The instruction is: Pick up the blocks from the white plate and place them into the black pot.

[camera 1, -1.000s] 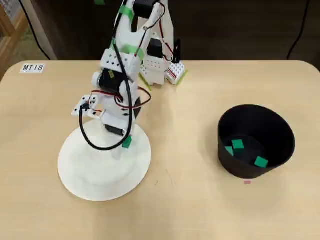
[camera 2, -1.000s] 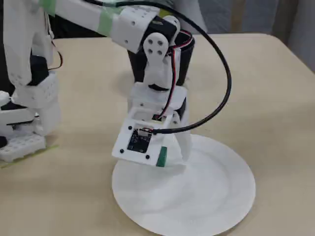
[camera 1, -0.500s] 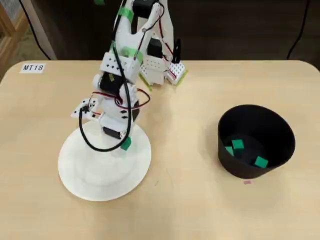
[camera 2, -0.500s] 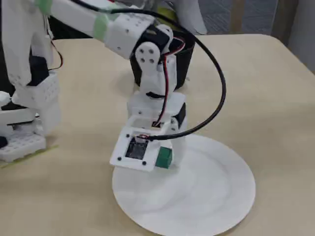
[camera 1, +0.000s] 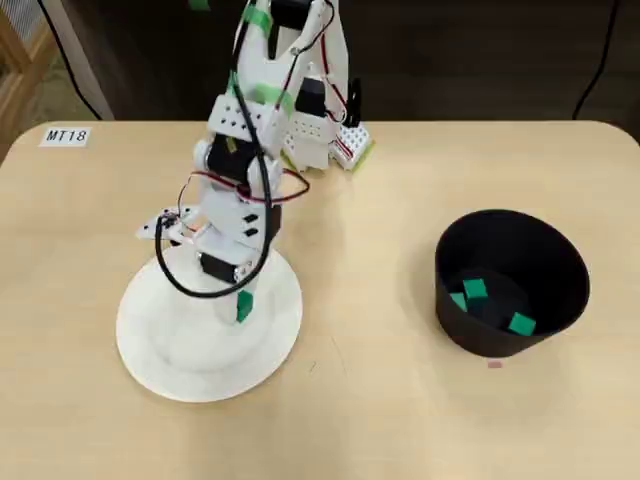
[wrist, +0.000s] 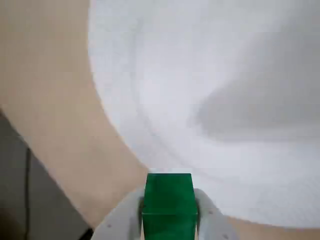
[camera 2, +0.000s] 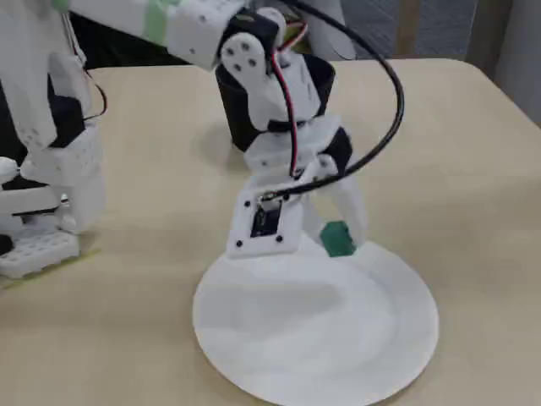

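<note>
Fingers (wrist: 170, 220) clamped on one green block (wrist: 168, 202), one finger each side, seen plainly in wrist view. Block lifted clear of plate (camera 1: 160, 350), hanging above it on the pot side; plate below the fingers otherwise bare in all views. Pot (camera 1: 560, 270) well apart from the fingers across the counter (camera 1: 380, 420), with three blocks (camera 1: 476, 290) visible inside.

Risks, as judgement: grip sits near the fingertips, so a quick swing toward the pot could twist or shed the block onto the counter. Pot walls are tall; too low a carry could knock the block or fingers against the rim and shift the pot. Early release would bounce the block off the rim.

Orientation: a cube, so no true long axis. Faces squared to the fingers, one flat face toward the wrist camera, no visible skew.
</note>
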You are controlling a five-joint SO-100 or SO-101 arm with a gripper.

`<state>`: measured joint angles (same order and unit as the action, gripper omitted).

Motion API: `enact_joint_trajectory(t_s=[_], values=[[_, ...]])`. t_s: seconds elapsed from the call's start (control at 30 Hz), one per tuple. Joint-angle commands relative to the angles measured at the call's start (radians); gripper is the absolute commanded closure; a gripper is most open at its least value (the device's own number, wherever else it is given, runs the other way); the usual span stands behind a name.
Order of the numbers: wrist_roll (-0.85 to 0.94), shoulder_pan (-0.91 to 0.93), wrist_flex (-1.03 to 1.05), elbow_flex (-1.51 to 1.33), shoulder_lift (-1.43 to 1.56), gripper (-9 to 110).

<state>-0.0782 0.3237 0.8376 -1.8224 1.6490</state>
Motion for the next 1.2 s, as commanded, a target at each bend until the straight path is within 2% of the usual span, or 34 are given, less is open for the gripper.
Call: enact_joint_trajectory(t_s=[0.0, 0.37, 0.6, 0.8, 0.97, 1.07, 1.17], values=[[-0.032, -0.055, -0.057, 0.017, 0.137, 104], [-0.077, -0.431, -0.078, 0.009, 0.485, 104], [-0.040, -0.715, -0.091, -0.049, 0.586, 104], [-0.064, -0.942, -0.210, -0.189, 0.618, 104], [-0.118, -1.042, -0.367, -0.368, 0.618, 104], [-0.129, -1.048, -0.505, -0.483, 0.598, 104], [-0.106, -1.025, -0.557, -0.523, 0.566, 104]])
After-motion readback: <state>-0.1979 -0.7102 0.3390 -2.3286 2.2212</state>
